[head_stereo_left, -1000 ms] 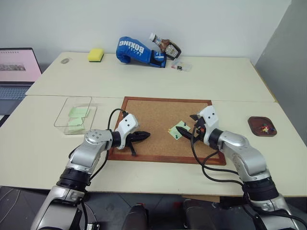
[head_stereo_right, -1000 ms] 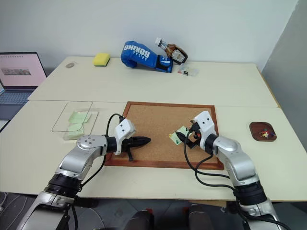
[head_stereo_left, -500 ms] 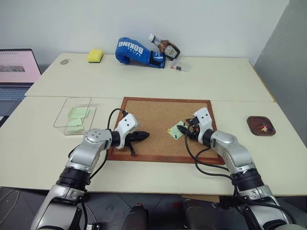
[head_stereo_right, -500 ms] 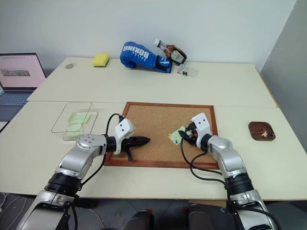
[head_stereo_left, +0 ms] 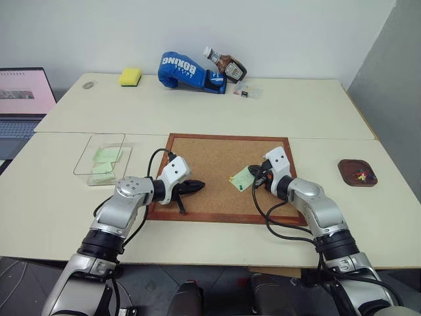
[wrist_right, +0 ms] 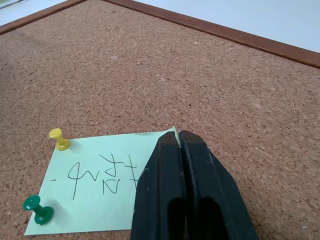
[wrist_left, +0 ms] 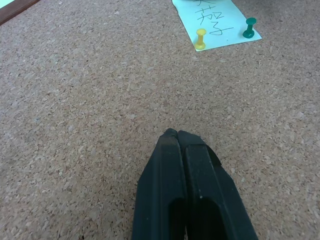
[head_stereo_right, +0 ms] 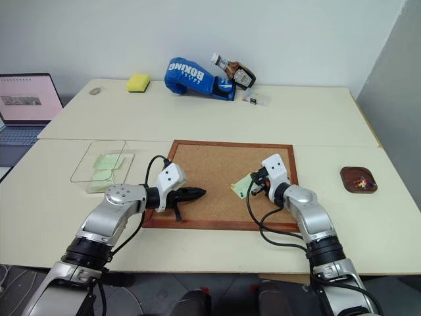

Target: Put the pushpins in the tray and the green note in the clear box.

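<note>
Pressing my right claw (wrist_right: 179, 137) fully shut, I am resting its two black fingers together over one corner of the small pale green square paper note (wrist_right: 97, 187), which is lying flat on the wood-framed brown corkboard (head_stereo_left: 217, 158); whether the tips are pinching the paper edge I cannot tell. Two pushpins are standing in the note's far edge from my claw: a yellow plastic pushpin (wrist_right: 60, 139) and a green plastic pushpin (wrist_right: 36, 208), both upright and apart from my fingers.

My left claw (wrist_left: 177, 134) is also closed, holding nothing, its tips hovering just above bare cork, with the note well apart across the board.

The cork between my two claws is lying open. The board's wooden rim is running close behind my right claw.

The shallow transparent plastic rectangular box (head_stereo_left: 90, 146) is sitting on the pale worktop (head_stereo_left: 197, 112) beyond my left arm, with pale green sheets already inside. The small dark brown oval tray (head_stereo_left: 357, 173), holding tiny coloured pins, is sitting on the worktop well to the right of my right arm.
</note>
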Tool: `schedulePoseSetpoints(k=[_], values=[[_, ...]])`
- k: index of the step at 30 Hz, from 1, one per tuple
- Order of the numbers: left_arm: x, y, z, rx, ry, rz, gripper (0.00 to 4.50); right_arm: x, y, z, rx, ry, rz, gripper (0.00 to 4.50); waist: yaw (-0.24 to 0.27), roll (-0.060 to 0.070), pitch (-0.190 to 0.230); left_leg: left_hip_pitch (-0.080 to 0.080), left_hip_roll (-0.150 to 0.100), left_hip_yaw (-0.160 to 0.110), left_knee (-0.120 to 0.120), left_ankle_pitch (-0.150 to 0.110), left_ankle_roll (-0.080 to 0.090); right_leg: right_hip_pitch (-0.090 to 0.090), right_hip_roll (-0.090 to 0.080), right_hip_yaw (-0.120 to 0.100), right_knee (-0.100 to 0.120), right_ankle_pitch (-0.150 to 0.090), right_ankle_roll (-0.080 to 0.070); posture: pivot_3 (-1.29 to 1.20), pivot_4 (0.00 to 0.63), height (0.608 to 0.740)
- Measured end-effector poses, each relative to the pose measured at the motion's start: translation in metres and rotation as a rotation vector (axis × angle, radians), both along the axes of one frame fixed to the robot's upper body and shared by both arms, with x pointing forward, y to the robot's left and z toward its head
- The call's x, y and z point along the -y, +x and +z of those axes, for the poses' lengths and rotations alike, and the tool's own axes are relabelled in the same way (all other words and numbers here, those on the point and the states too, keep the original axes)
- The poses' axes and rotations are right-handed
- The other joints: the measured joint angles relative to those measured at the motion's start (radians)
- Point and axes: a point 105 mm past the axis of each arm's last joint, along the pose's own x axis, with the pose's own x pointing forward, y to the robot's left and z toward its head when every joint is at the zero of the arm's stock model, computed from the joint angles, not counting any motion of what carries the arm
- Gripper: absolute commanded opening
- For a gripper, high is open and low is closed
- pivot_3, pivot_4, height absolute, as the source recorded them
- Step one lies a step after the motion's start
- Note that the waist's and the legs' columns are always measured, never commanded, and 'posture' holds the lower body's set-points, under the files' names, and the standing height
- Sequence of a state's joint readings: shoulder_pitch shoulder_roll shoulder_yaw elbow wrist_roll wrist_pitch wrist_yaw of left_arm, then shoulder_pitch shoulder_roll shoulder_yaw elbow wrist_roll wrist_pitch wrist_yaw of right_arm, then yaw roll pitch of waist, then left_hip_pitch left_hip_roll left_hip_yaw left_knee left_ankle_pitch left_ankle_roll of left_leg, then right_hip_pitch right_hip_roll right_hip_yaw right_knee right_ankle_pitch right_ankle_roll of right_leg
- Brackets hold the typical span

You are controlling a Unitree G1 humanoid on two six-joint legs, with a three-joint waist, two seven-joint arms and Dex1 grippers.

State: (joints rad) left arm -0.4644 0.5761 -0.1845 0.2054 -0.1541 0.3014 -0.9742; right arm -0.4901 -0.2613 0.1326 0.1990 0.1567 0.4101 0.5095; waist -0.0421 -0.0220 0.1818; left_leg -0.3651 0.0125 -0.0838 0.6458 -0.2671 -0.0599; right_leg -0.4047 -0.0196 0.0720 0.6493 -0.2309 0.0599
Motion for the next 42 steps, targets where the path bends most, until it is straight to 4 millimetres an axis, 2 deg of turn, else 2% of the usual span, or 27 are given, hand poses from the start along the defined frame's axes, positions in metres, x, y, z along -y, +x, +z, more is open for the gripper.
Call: schedulePoseSetpoints(k=[7,11,14,20,22,24,28,30,32,34,36,42], values=[[0.000,0.000,0.001,0.005,0.003,0.000,0.00,0.001,-0.002,0.004,0.018,0.017,-0.003,0.06,0.000,0.001,0.001,-0.001,0.000,0.000,0.000,0.000,0.000,0.000,0.000,0.000,0.000,0.000,0.000,0.00,0.150,0.740],[0.000,0.001,0.001,0.006,0.007,0.002,0.00,-0.005,-0.006,0.039,0.127,0.085,0.024,0.06,-0.002,0.001,0.001,0.000,0.000,0.000,-0.001,0.000,0.000,-0.001,0.000,0.000,0.000,0.000,0.000,0.00,0.150,0.740],[0.000,0.001,0.001,0.007,0.009,0.004,0.00,-0.002,-0.008,0.056,0.180,0.116,0.018,0.06,-0.003,0.001,0.001,0.000,0.000,0.000,-0.001,0.000,0.000,0.000,0.000,0.000,-0.001,0.000,0.000,0.00,0.150,0.740],[0.000,0.001,0.001,0.007,0.012,0.002,0.00,0.011,-0.009,0.057,0.181,0.115,-0.038,0.06,-0.003,0.001,0.001,0.000,0.000,0.000,-0.001,0.000,0.000,0.000,0.000,0.000,-0.001,0.000,0.000,0.00,0.150,0.740],[0.000,0.001,0.001,0.007,0.012,0.001,0.00,0.023,-0.008,0.058,0.187,0.104,-0.094,0.06,-0.003,0.001,0.001,0.000,0.000,0.000,-0.001,0.000,0.000,0.000,0.000,0.000,-0.001,0.000,0.000,0.00,0.150,0.740],[0.001,0.000,0.001,0.007,0.011,0.000,0.00,0.050,-0.006,0.063,0.217,0.068,-0.212,0.06,-0.002,0.001,0.001,-0.001,0.000,0.000,-0.001,0.000,0.000,0.000,0.000,0.000,-0.002,-0.001,-0.001,0.00,0.150,0.740],[0.001,-0.001,0.000,0.008,0.011,-0.001,0.00,0.136,-0.010,0.069,0.264,-0.008,-0.581,0.06,-0.001,0.001,0.000,-0.001,0.000,0.000,-0.002,0.000,0.000,-0.001,0.000,0.000,-0.003,-0.001,-0.001,0.00,0.150,0.740],[0.000,-0.003,-0.001,0.004,0.010,0.002,0.00,0.168,-0.018,0.069,0.270,-0.037,-0.718,0.06,-0.001,0.002,0.000,-0.001,0.000,0.000,-0.003,0.000,0.000,-0.001,0.000,0.000,-0.003,-0.001,-0.001,0.00,0.150,0.740],[-0.001,-0.003,-0.001,0.001,0.011,0.006,0.00,0.192,-0.025,0.068,0.263,-0.060,-0.814,0.06,-0.003,0.002,0.000,-0.001,0.000,0.001,-0.003,0.000,0.000,-0.001,0.000,0.001,-0.003,-0.001,-0.002,0.00,0.150,0.740],[-0.003,-0.003,-0.001,-0.002,0.015,0.011,0.00,0.206,-0.030,0.068,0.262,-0.069,-0.862,0.06,-0.010,0.002,0.000,0.000,0.000,0.001,-0.003,0.000,0.000,-0.001,0.000,0.001,-0.003,-0.003,-0.004,0.00,0.150,0.740],[-0.005,-0.002,-0.001,-0.005,0.016,0.018,0.00,0.211,-0.030,0.065,0.248,-0.062,-0.872,0.06,-0.015,0.002,0.000,0.000,0.000,0.001,-0.002,0.000,0.000,0.000,0.000,0.001,-0.002,-0.003,-0.005,0.00,0.150,0.740],[-0.005,-0.001,0.000,-0.006,0.015,0.018,0.00,0.209,-0.025,0.047,0.163,0.036,-0.845,0.06,-0.015,0.003,0.000,0.000,0.000,0.001,-0.002,0.000,0.000,0.000,0.000,0.001,-0.002,-0.003,-0.005,0.00,0.150,0.740]])
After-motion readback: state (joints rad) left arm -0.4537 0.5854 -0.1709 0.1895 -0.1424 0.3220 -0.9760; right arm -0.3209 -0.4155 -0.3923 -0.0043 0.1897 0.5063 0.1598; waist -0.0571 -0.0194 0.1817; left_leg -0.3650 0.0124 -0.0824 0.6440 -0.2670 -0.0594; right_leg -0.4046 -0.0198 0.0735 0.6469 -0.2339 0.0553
